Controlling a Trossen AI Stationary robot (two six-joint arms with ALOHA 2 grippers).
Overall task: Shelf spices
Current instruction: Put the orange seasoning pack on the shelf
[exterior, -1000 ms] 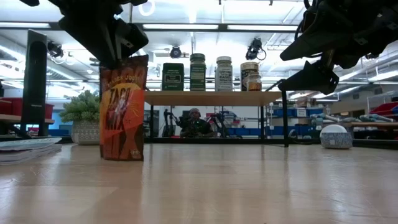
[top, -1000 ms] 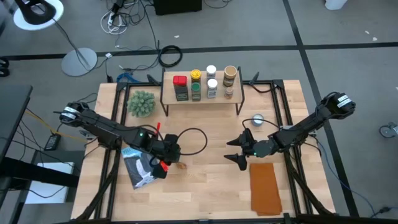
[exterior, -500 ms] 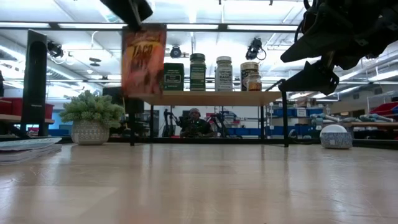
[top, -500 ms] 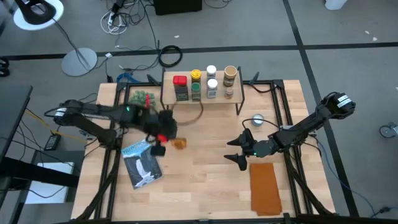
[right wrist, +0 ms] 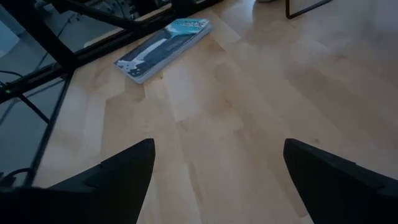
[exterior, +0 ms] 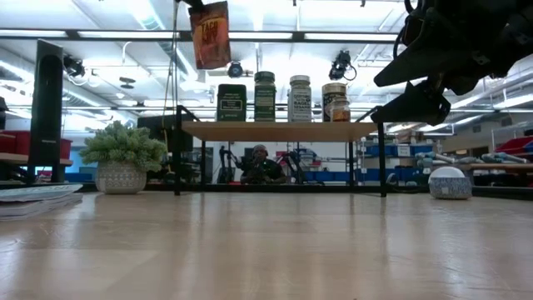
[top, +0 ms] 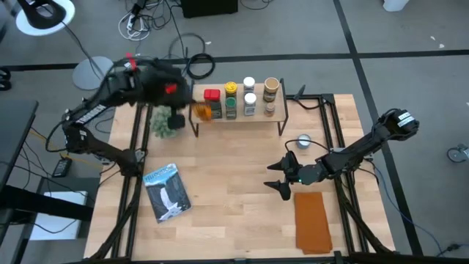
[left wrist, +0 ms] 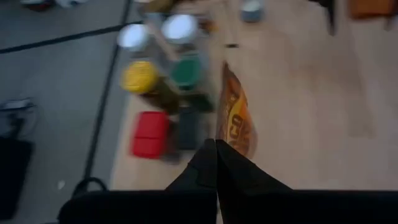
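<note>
The left gripper pinches an orange spice packet in its jaws, high above the left end of the shelf, beside the red-lidded tin. The thin packet may topple once released, or knock over neighbouring jars. The right gripper hovers over the tabletop, jaws spread.

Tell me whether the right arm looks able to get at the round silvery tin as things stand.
Probably yes. The right gripper hangs open just in front of the silvery tin, with only bare table between them and nothing in its fingers.

Wooden table, shelf bearing spices, book, brown cloth
</note>
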